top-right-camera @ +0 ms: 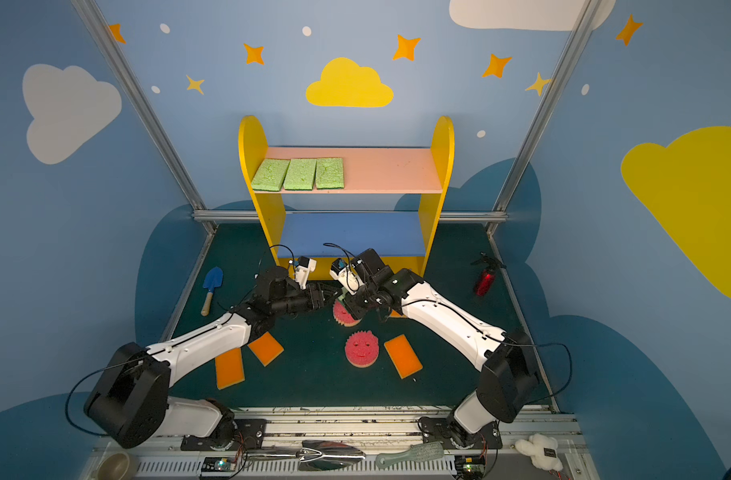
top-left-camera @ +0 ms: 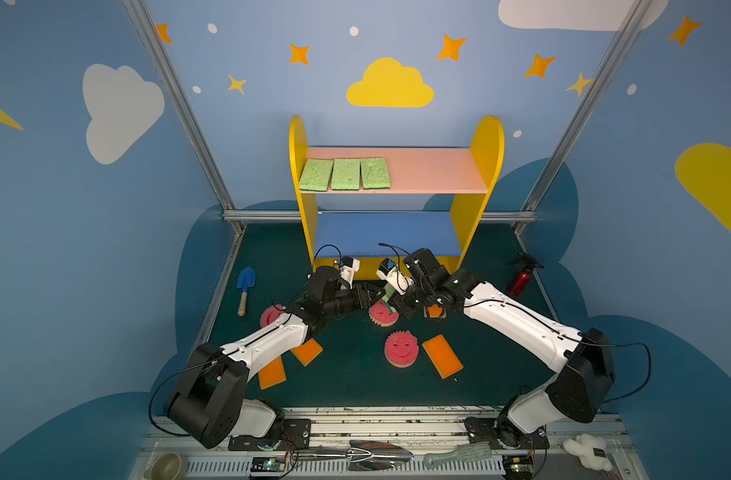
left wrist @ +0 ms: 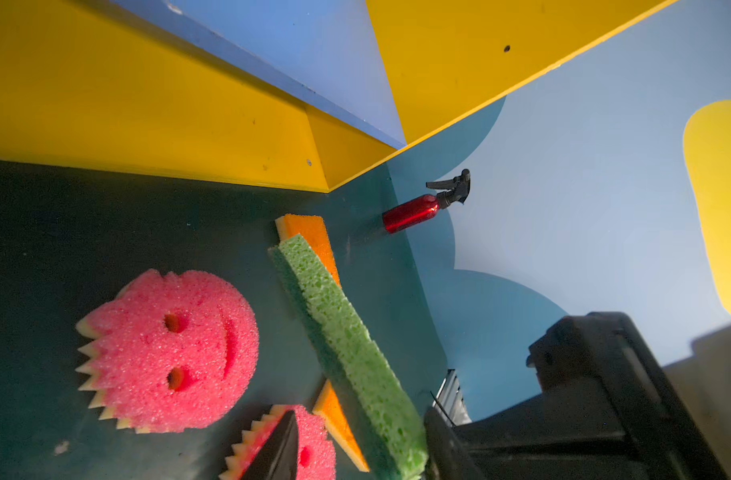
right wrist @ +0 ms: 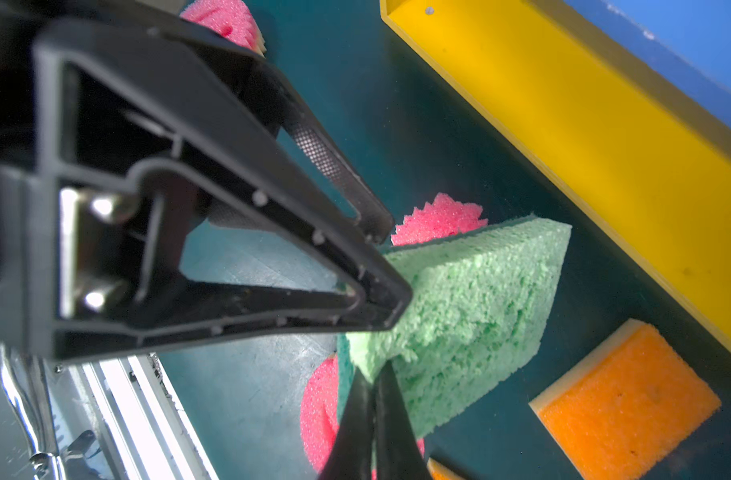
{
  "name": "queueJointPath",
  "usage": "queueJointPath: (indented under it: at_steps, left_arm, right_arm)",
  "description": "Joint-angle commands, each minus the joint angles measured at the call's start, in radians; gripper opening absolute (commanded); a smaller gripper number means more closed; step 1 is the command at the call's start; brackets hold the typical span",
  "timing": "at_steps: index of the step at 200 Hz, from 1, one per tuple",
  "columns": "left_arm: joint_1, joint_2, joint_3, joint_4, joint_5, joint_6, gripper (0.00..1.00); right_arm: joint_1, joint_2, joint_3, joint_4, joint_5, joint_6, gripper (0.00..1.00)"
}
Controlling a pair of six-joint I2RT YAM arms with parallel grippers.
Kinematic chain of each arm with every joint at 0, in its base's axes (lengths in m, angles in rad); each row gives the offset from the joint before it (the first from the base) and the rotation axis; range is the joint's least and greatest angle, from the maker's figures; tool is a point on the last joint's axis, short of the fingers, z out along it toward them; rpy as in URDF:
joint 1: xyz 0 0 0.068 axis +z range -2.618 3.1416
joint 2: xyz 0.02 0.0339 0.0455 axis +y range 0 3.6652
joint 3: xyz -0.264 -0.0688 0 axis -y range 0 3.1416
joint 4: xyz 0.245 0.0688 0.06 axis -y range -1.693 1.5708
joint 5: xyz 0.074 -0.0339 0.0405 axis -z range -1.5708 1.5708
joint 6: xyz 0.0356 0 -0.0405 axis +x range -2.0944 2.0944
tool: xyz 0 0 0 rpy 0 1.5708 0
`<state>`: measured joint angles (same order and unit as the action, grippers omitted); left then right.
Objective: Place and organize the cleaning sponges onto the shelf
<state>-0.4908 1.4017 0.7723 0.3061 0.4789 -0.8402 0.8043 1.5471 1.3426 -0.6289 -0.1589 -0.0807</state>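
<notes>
Blue walls [top-left-camera: 251, 124] painted with clouds and stars closed in a dark green tabletop [top-left-camera: 355, 390], and at its back stood the small yellow three-tier shelf [top-left-camera: 486, 166]. On the shelf's pink top board [top-left-camera: 430, 170], three light green porous rectangular sponges [top-left-camera: 346, 174] already lay flat in a tidy row, edge to edge, at the end by the side panel on the left arm's side. That much of the job looked done. The shelf's blue middle board [top-left-camera: 388, 235] was bare, and so was the part of its yellow base that showed.

A fourth light green sponge [right wrist: 480, 316] hung in the air just in front of the shelf's base, between the two arms. The right gripper [right wrist: 372, 384] had its jaws pinched tight on one corner of it. The left gripper [left wrist: 361, 419] straddled the sponge's other end with jaws partly apart — one finger against the foam, a gap showing at the other — so I judged a handover under way, not finished.

On the tabletop in front of the shelf lay three round pink-red scalloped smiley sponges [top-left-camera: 401, 348] and four orange rectangular sponges with yellow undersides [top-left-camera: 441, 355], some partly hidden under the arms. By that count three of eleven were shelved and eight remained.
</notes>
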Motion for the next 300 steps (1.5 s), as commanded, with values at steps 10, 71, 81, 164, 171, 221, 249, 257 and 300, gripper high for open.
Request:
queueJointPath:
  at_steps: [10,71,81,164,171,221,249,257,300]
  left_arm:
    - [0.012,0.032,0.002,0.036,0.015,-0.015,0.30]
    - [0.018,0.053,-0.029,0.126,0.052,-0.064,0.03]
    - [0.021,0.041,-0.037,0.128,0.042,-0.071,0.03]
    - [0.047,-0.286,-0.217,0.225,-0.303,-0.160,0.03]
    - [0.047,-0.310,-0.226,0.246,-0.321,-0.167,0.03]
    - [0.043,-0.396,-0.296,0.450,-0.412,-0.159,0.03]
    - [0.041,-0.402,-0.320,0.543,-0.457,-0.142,0.03]
    - [0.041,-0.400,-0.321,0.564,-0.460,-0.139,0.03]
    - [0.041,-0.368,-0.301,0.657,-0.484,-0.133,0.03]
  right_arm:
    - [0.009,0.010,0.021,0.034,-0.033,-0.029,0.00]
    - [0.009,0.005,0.014,0.037,0.000,0.045,0.12]
    - [0.004,-0.005,0.007,0.042,0.000,0.066,0.30]
    - [-0.186,-0.262,-0.363,0.632,-0.360,0.605,0.55]
    - [-0.188,-0.275,-0.410,0.738,-0.368,0.661,0.55]
    - [-0.192,-0.209,-0.341,0.840,-0.518,0.995,0.63]
    - [-0.191,-0.118,-0.314,1.027,-0.582,1.195,0.61]
    - [-0.191,-0.089,-0.316,1.117,-0.593,1.265,0.60]
    - [-0.167,0.008,-0.257,1.208,-0.610,1.365,0.57]
